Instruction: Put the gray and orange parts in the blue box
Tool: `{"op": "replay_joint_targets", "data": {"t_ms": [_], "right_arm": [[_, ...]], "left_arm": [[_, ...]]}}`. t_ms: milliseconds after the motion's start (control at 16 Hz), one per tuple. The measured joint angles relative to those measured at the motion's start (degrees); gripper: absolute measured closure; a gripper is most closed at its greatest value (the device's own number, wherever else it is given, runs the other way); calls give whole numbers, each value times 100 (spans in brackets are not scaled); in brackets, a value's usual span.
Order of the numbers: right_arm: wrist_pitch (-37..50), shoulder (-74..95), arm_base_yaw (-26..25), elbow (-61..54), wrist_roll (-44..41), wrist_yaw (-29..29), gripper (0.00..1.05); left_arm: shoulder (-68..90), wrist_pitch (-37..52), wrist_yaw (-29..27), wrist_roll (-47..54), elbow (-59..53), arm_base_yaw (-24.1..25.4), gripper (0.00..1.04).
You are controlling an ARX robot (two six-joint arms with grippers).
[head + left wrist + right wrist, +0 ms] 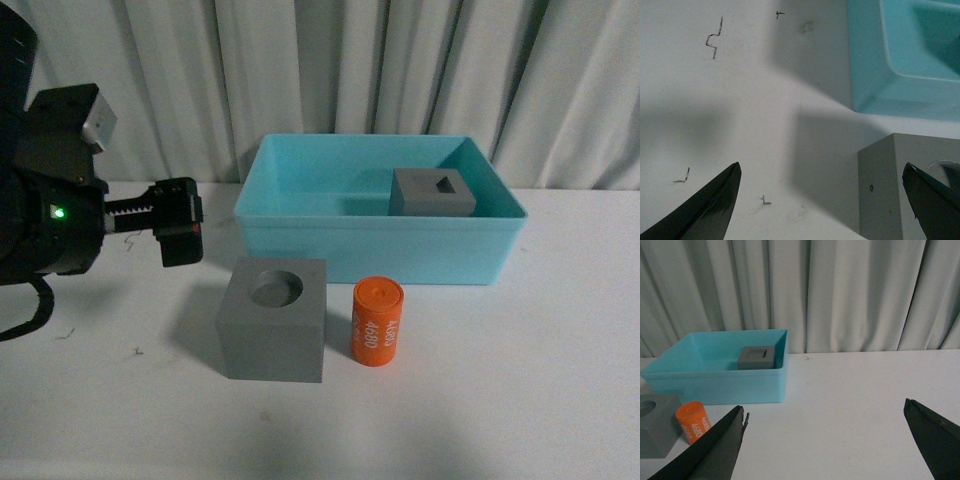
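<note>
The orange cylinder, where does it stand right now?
In the front view, the orange cylinder stands upright on the white table, just right of the gray round-hole cube and in front of the blue box.

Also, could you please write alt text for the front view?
A gray round-holed cube and an orange cylinder stand on a white table before a turquoise bin holding a second gray cube; the left gripper hovers at left.

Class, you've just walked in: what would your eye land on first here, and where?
The turquoise-blue box sits at the back, a gray cube inside its right end. In front stand a round-holed gray cube and, to its right, an orange cylinder; the open left claw hangs at the left.
</note>
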Motion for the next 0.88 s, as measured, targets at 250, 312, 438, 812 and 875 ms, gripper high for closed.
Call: {"op": "replay_joint_targets", "data": {"t_ms": [250, 312, 438, 812, 875], "right_arm": [[2, 0, 0, 0, 0, 0, 6], [0, 0, 0, 0, 0, 0, 6], [0, 0, 0, 0, 0, 0, 6], [0, 0, 0, 0, 0, 0, 6], [0, 0, 0, 0, 0, 0, 6]], "left_arm": [[518, 245, 7, 234, 264, -199, 7], [555, 240, 31, 260, 297, -229, 7], [560, 273, 87, 267, 350, -326, 7], [758, 345, 153, 216, 354, -627, 7], [866, 348, 157, 205, 358, -682, 7]]}}
